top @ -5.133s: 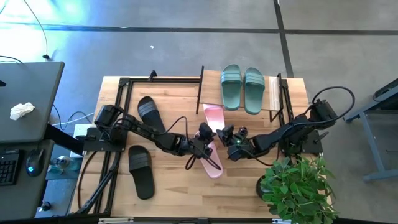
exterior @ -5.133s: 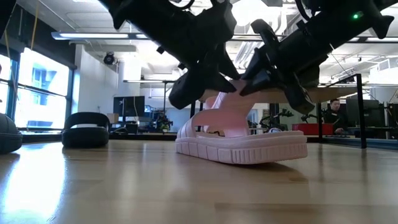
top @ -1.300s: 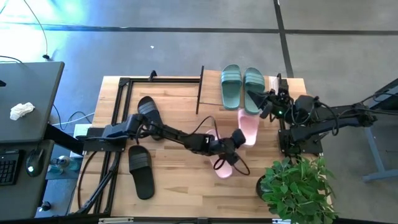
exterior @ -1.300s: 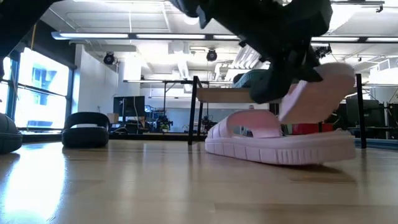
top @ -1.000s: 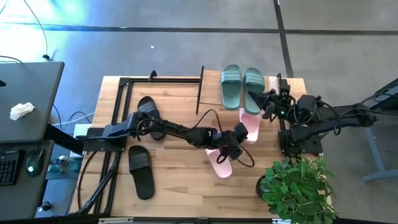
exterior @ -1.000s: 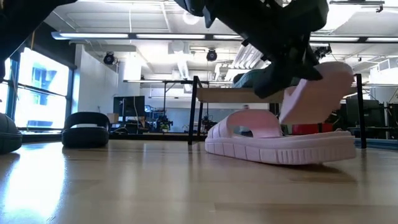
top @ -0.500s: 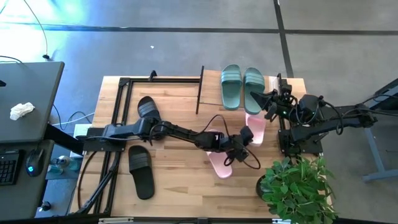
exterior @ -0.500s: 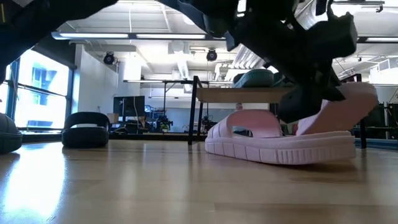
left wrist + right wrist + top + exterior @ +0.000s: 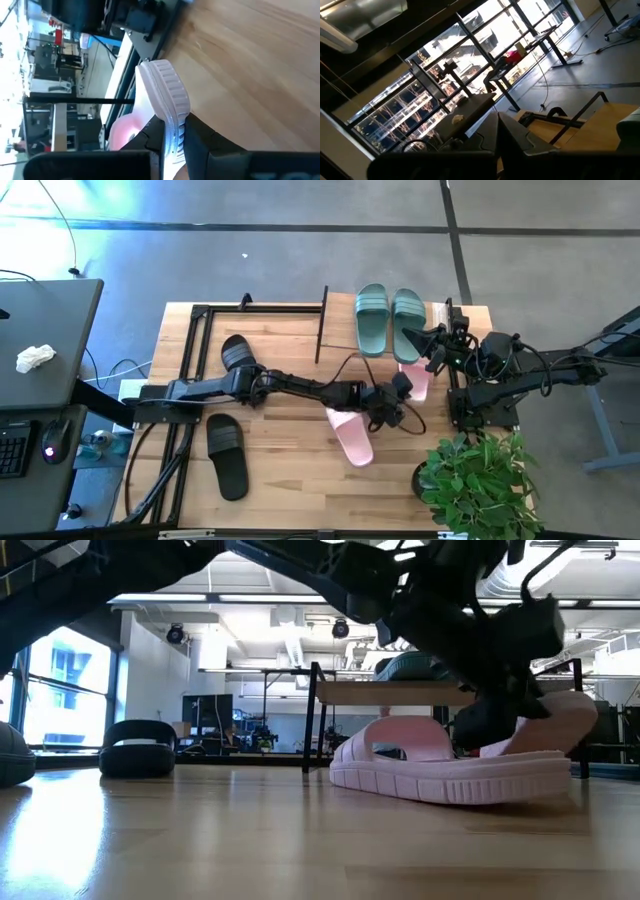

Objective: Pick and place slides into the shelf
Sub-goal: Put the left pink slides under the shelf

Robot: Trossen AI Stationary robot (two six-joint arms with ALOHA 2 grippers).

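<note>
The left arm reaches across the table [image 9: 290,480] and covers part of the held pink slide [image 9: 418,380], of which a good part shows past the left gripper [image 9: 397,392] in the high view. In the low view dark arm links hide the shelf's [image 9: 395,693] right part and part of that slide; whether it touches the table or hangs just above it cannot be told. The right wrist view shows mainly windows and room, with the right arm's own dark fingers closed together.

In the left wrist view, the left jaws are clenched on the ribbed sole edge of the held pink slide, one finger [image 9: 200,142] on each side. It sits at about 3 o'clock from table centre, just below the sage-green pair [image 9: 389,321] on the shelf top board at 1 o'clock. The right gripper [image 9: 412,343], jaws pressed shut on nothing, hovers beside the green pair and touches no slide.

The other pink slide [image 9: 350,436] lies flat near centre. Two black slides [image 9: 227,455] lie apart at 9 o'clock. A potted plant [image 9: 475,480] stands at 4 o'clock.
</note>
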